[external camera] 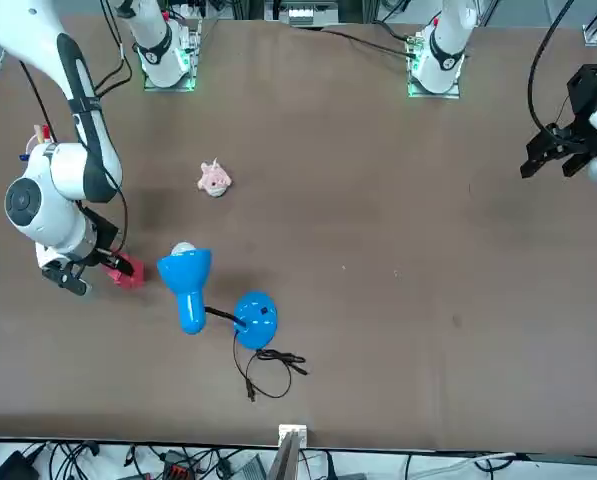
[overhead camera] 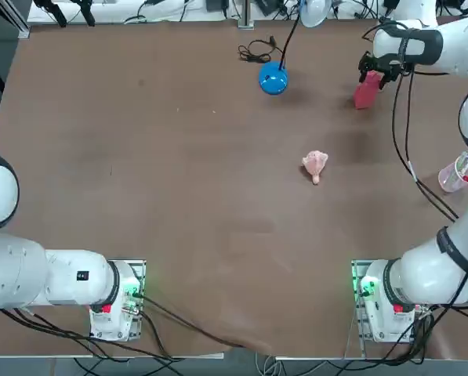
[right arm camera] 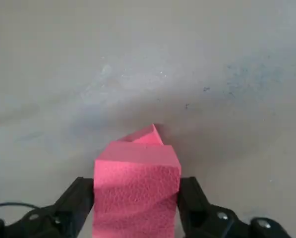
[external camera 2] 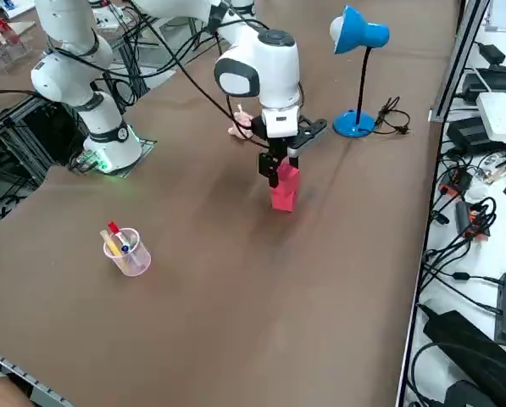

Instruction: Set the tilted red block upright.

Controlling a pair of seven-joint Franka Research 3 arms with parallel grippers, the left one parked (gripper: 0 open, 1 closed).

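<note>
White arm, black right claw [right arm camera: 137, 184].
The right arm [external camera: 78, 85] is built of smooth, rounded white shells, broken up by dark bands and a dark grey joint cap [external camera: 23, 202]. Thin black cables [overhead camera: 406, 125] are run loosely along it and are held by a dark strap [overhead camera: 454, 252]. The white base [overhead camera: 386, 323] is marked by a green light [overhead camera: 367, 291] and a small red patch [overhead camera: 398, 309], and is set on a silvery metal plate [overhead camera: 362, 321]. At the arm's far end, the claw is finished in black, with round silvery screws [right arm camera: 222, 215] set in its dark parts.
</note>
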